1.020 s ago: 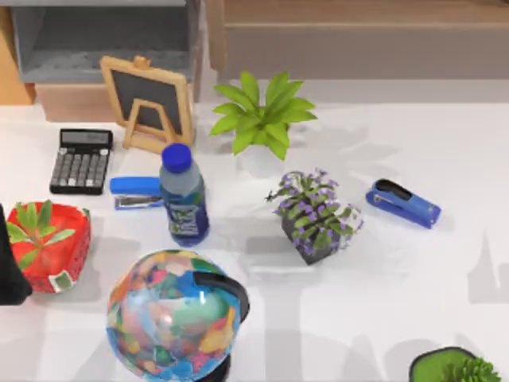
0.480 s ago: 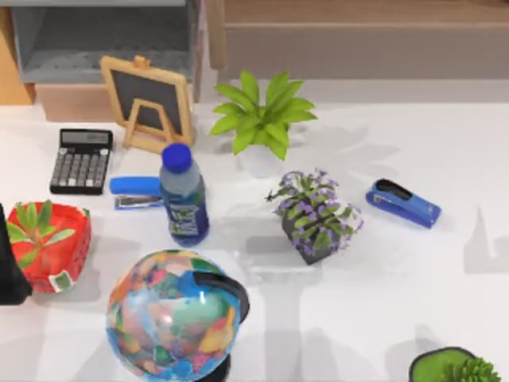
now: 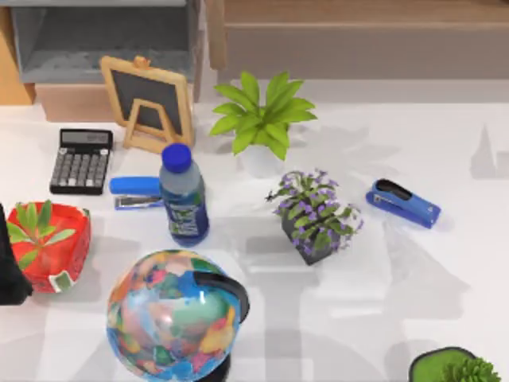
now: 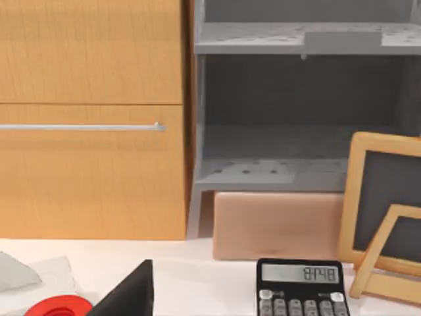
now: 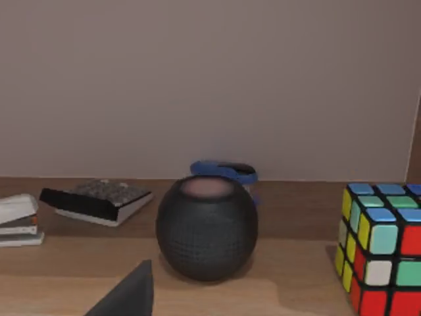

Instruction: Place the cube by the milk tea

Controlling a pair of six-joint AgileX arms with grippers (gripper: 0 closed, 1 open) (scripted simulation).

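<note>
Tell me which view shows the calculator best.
The top view: the whole calculator lies flat near the table's left side, beside the small chalkboard easel, keys and display visible. The left wrist view catches its display and top key row, cut off at the frame edge.

White counter (image 3: 445, 270) is pretty cluttered: calculator (image 3: 80, 161) and little chalkboard easel (image 3: 148, 102) at the back left, a blue stapler (image 3: 135, 192) just beside a blue-capped bottle (image 3: 183, 195), a red planter (image 3: 46, 245) on the left edge. Globe (image 3: 176, 315) up front, purple-flowered plant (image 3: 313, 215) in the middle, leafy green plant (image 3: 261, 119) behind it, second blue stapler (image 3: 403, 203) on the right.
</note>
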